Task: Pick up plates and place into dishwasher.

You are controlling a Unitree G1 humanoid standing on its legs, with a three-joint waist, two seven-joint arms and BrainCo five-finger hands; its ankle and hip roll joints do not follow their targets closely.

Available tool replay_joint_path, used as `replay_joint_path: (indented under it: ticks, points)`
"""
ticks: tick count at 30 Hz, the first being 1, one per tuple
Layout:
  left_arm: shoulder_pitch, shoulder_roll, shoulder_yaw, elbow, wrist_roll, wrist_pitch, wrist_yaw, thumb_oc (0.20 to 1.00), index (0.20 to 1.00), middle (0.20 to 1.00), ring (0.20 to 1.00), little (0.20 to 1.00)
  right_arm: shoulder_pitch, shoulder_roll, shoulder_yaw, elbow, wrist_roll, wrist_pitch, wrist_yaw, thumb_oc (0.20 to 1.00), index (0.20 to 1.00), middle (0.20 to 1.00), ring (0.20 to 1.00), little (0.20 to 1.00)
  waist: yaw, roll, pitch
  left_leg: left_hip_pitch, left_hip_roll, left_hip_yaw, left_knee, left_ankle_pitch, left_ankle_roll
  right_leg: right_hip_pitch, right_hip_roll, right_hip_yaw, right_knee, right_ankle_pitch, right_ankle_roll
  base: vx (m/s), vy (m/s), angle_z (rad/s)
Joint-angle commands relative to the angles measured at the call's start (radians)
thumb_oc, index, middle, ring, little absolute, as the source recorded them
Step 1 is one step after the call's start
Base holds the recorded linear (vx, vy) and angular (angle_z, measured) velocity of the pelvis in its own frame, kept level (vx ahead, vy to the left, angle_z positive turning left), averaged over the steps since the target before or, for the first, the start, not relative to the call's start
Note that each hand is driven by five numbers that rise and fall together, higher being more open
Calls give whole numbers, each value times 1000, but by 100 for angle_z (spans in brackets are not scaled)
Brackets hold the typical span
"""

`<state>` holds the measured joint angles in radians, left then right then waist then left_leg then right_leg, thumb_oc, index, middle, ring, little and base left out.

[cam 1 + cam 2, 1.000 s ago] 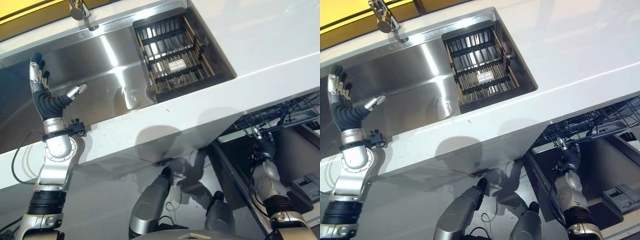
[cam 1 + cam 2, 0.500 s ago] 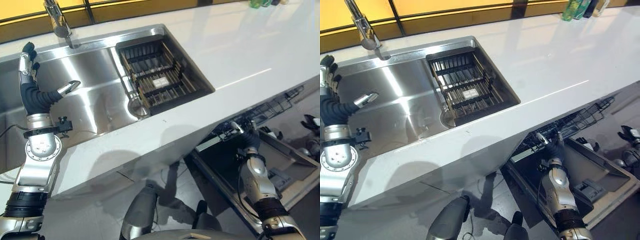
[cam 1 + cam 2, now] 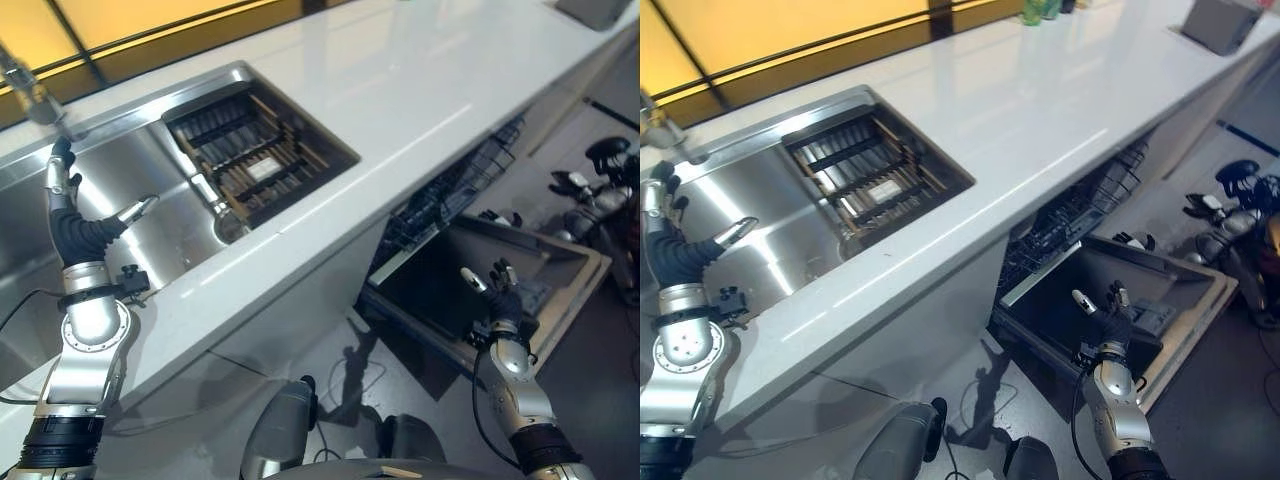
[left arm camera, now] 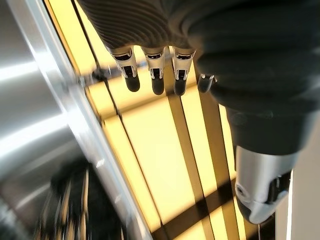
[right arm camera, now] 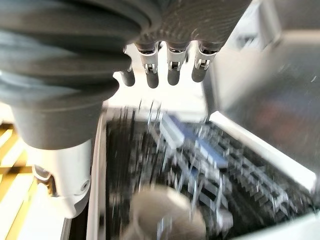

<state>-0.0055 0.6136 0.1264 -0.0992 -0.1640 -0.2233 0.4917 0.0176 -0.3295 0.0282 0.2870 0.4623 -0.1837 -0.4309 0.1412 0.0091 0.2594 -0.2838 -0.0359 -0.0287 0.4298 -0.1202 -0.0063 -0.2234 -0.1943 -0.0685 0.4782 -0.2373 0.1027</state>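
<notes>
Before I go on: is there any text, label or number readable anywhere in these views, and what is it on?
None can be read.
The pale tag on the dish rack in the sink: too small to read.
The dishwasher door and its lower rack: no legible marking.
The bottles at the back of the countertop: labels too small to read.

Head stereo pair: both eyes look steeply down from above onto the white countertop (image 3: pixel 400 90), the steel sink (image 3: pixel 750 215) and the open dishwasher door (image 3: pixel 1140 300); the two share nearly the whole scene, slightly offset sideways.

Left wrist camera: very close behind the left hand (image 4: pixel 155 75), facing along its fingers toward yellow wall panels (image 4: pixel 150 165).

Right wrist camera: very close behind the right hand (image 5: pixel 170 65), facing the dishwasher rack (image 5: pixel 215 165), also seen from above.
</notes>
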Motion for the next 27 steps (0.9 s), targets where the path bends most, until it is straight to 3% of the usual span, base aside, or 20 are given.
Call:
replay_joint_path:
  ticks: [1,5,10,16,23,27]
  points:
    - [-42,-24,3,-36,50,-45,32,1000,1000,1000,1000,1000,-2,-19,-56,-61,11,-35,-74,1000,1000,1000,1000,1000,-26,13,15,-77,-21,-73,40,10,-76,150,-26,1,-153,103,-3,-35,-6,-16]
    - [28,-80,3,-54,50,-54,34,1000,1000,1000,1000,1000,84,-13,-60,-71,-8,-41,-129,1000,1000,1000,1000,1000,-68,50,18,-91,-14,-43,75,1,-93,123,-13,41,-107,84,-22,6,79,-28]
    - [66,-138,-52,-68,62,-68,83,1000,1000,1000,1000,1000,127,-31,-69,-15,29,-72,-204,1000,1000,1000,1000,1000,-112,119,46,-137,-21,1,136,14,-100,31,0,103,10,54,-35,-49,168,-27]
    - [52,-176,-122,-70,58,-98,161,1000,1000,1000,1000,1000,69,-68,-97,82,36,-126,-402,1000,1000,1000,1000,1000,-154,205,115,-200,-41,42,204,6,-92,-156,1,158,188,15,-46,-170,201,-20]
    - [29,-196,-170,-68,58,-116,226,1000,1000,1000,1000,1000,-29,-66,-113,173,99,-187,-536,1000,1000,1000,1000,1000,-174,250,195,-256,-71,57,286,-56,-64,-339,-8,194,375,-36,-73,-151,128,-9]
    - [6,-190,-179,-59,69,-139,248,1000,1000,1000,1000,1000,-103,-51,-138,245,185,-264,-560,1000,1000,1000,1000,1000,-176,270,242,-297,-83,45,332,-78,-51,-427,-2,207,454,-51,-94,-156,20,3]
